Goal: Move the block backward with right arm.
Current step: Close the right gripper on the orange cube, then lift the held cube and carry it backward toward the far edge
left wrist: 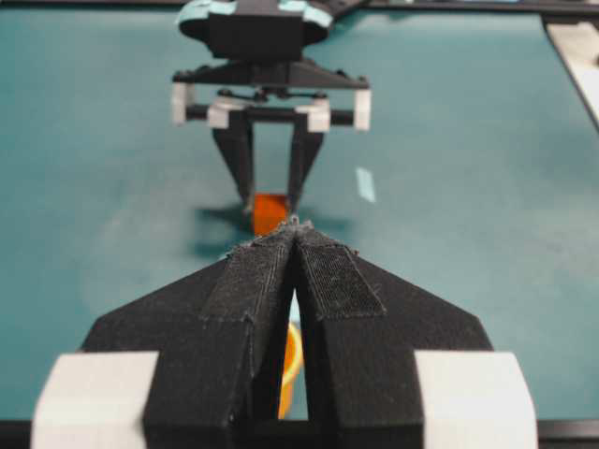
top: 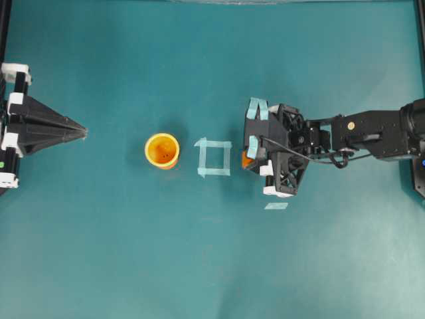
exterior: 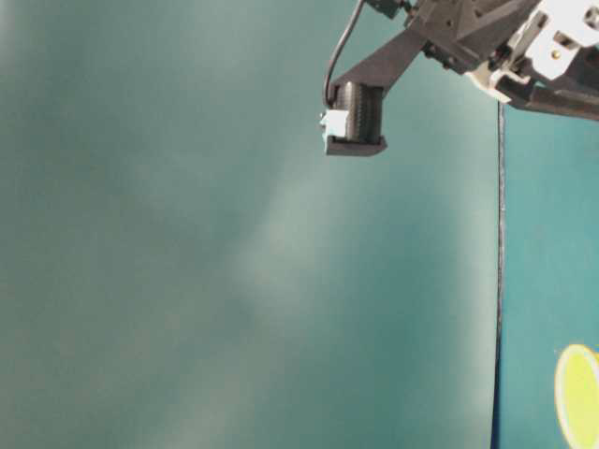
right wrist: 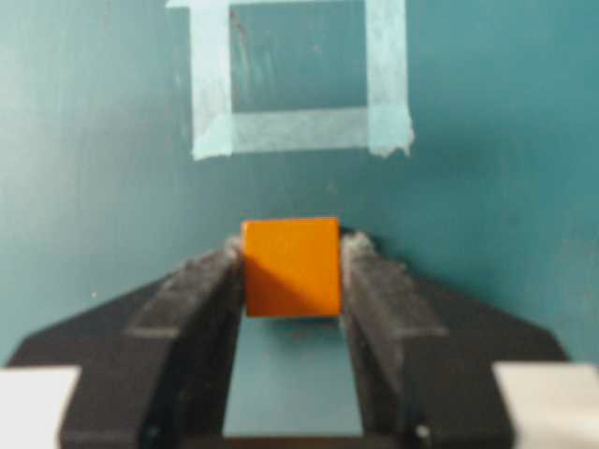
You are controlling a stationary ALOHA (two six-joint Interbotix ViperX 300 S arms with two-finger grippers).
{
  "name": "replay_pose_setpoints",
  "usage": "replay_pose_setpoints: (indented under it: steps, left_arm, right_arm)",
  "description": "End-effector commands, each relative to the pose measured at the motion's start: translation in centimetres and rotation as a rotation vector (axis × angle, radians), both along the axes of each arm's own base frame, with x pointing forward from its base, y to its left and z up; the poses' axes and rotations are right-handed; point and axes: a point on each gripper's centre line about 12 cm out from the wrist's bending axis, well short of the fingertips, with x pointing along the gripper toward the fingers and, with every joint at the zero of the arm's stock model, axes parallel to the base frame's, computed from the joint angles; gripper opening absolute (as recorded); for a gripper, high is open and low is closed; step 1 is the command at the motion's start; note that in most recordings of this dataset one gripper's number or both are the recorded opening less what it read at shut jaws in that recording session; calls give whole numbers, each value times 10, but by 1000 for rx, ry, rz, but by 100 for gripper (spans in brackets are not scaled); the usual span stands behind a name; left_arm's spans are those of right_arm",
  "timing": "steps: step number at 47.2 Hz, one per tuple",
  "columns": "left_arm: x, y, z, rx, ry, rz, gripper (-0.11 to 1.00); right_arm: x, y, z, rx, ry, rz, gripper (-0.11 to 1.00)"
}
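Note:
The small orange block (right wrist: 291,267) sits between the two fingertips of my right gripper (right wrist: 291,257), which is shut on it, both pads touching its sides. In the overhead view only a sliver of the block (top: 246,159) shows under the right gripper (top: 250,159), just right of the pale tape square (top: 214,158). The left wrist view shows the block (left wrist: 270,211) low at the table surface between the right gripper's fingers (left wrist: 241,159). My left gripper (top: 85,133) is shut and empty at the far left, pointing at the cup.
A round yellow-orange cup (top: 162,150) stands left of the tape square (right wrist: 299,84). A short loose tape strip (top: 276,206) lies on the mat near the right gripper. The teal mat covers the table.

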Motion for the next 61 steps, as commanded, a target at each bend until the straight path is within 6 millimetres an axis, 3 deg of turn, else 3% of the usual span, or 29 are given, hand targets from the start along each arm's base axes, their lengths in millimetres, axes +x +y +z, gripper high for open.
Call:
replay_pose_setpoints:
  steps: [1,5,19,27,32,41,61]
  left_arm:
    - [2,0,10,3,-28,-2,0]
    - [2,0,10,3,-28,-2,0]
    - [1,0,11,3,-29,-2,0]
    - [1,0,11,3,-29,-2,0]
    - [2,0,11,3,-31,-2,0]
    - [2,0,11,3,-29,-2,0]
    - [1,-1,12,1,-32,-3,0]
  right_arm:
    - [7,0,27,8,-48,-10,40]
    - [5,0,42,11,-34,-14,40]
    - [0,0,128,11,-30,-17,40]
    - [2,-5,153,8,-14,-29,40]
    - [3,-15,155,0,-5,-53,40]
    - [0,-49,158,-27,-8,-135,40]
    - [-21,-155,172,-135,-62,-374,40]
